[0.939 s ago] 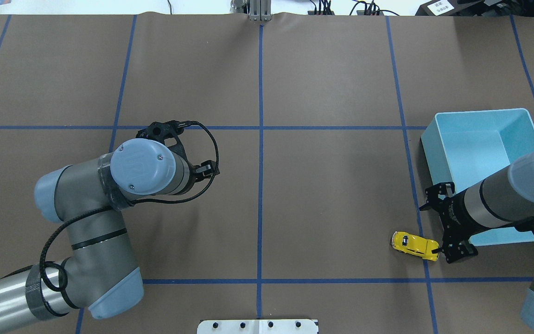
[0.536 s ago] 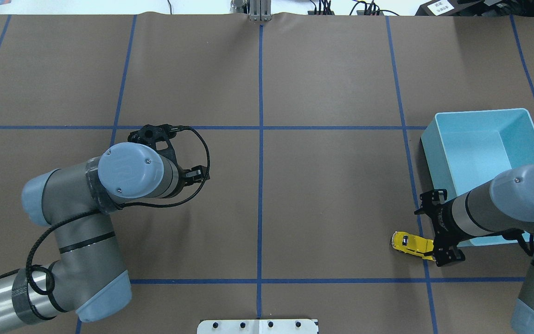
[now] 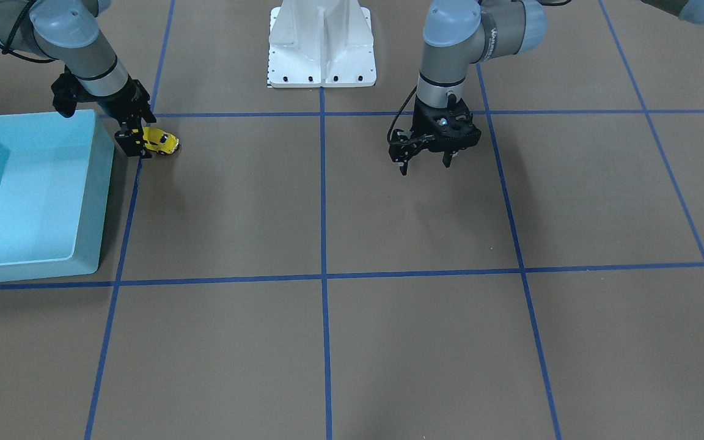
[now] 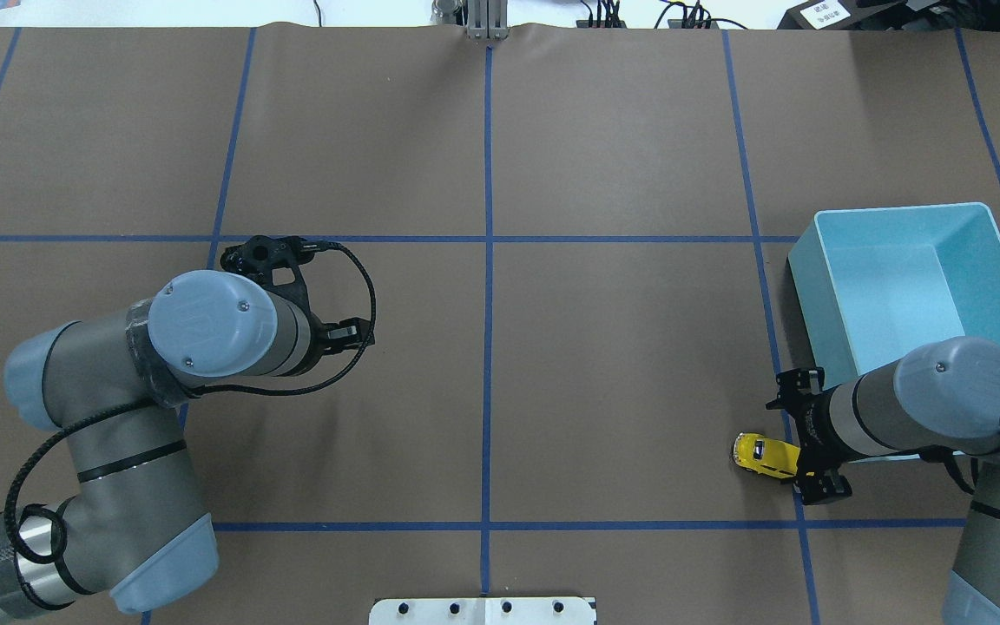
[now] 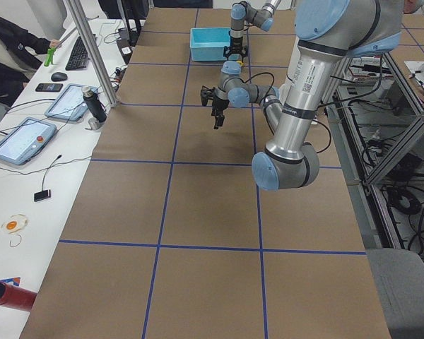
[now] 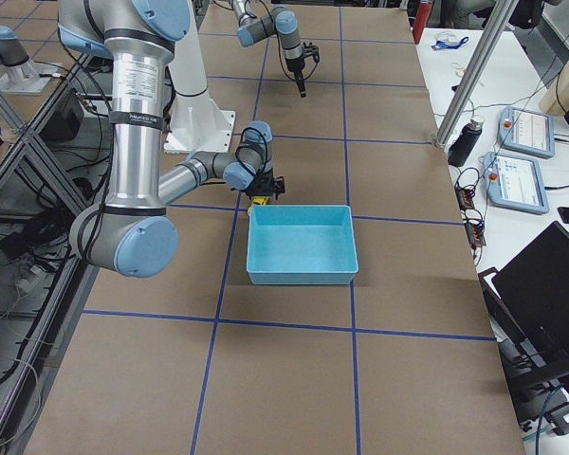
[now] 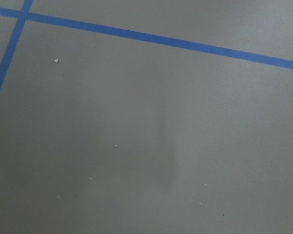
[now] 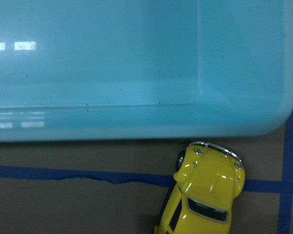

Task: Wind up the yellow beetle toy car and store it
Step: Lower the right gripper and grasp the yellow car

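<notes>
The yellow beetle toy car (image 4: 759, 454) stands on the brown table just left of the light-blue bin (image 4: 899, 211). My right gripper (image 4: 805, 460) hangs low over the car's front end, and its fingers look apart on either side of it. In the front view the car (image 3: 161, 142) sticks out beside the right gripper (image 3: 135, 143). The right wrist view shows the car (image 8: 205, 195) below the bin's wall (image 8: 136, 126), with no fingers in that view. My left gripper (image 3: 425, 166) is open and empty above bare table. The bin holds nothing.
The robot's white base plate (image 3: 321, 55) sits at the table's near edge. Blue tape lines (image 4: 488, 347) divide the brown table top into squares. The left wrist view shows only table and tape.
My right gripper has moved down, lower over the car's front end. The car has stayed in place. My left arm has drawn back to the left.
</notes>
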Robot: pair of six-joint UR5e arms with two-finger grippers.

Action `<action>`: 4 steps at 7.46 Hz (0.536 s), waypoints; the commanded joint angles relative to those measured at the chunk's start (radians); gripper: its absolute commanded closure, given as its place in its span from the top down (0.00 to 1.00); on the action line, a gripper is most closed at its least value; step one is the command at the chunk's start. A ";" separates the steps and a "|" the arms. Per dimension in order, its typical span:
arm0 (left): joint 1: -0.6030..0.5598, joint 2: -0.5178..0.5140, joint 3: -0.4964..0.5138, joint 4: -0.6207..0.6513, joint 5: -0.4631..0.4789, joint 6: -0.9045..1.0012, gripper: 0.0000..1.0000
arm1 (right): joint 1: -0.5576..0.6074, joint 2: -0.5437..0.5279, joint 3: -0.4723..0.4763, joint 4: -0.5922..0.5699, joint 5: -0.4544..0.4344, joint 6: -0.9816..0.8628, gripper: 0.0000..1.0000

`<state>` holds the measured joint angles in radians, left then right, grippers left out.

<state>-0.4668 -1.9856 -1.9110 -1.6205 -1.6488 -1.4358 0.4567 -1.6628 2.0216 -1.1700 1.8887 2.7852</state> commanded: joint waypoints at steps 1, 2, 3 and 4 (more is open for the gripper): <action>0.000 0.004 -0.006 0.001 0.000 0.002 1.00 | -0.039 0.000 0.000 0.003 -0.029 0.036 1.00; -0.001 0.004 -0.009 0.004 0.001 0.002 1.00 | -0.056 0.000 -0.001 0.001 -0.043 0.040 1.00; -0.001 0.004 -0.011 0.004 0.001 0.002 1.00 | -0.062 0.000 -0.001 0.001 -0.048 0.053 0.99; -0.001 0.004 -0.011 0.005 0.003 0.009 1.00 | -0.064 -0.003 -0.003 0.001 -0.048 0.054 0.99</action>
<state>-0.4677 -1.9820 -1.9210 -1.6168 -1.6473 -1.4325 0.3994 -1.6638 2.0201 -1.1687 1.8452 2.8323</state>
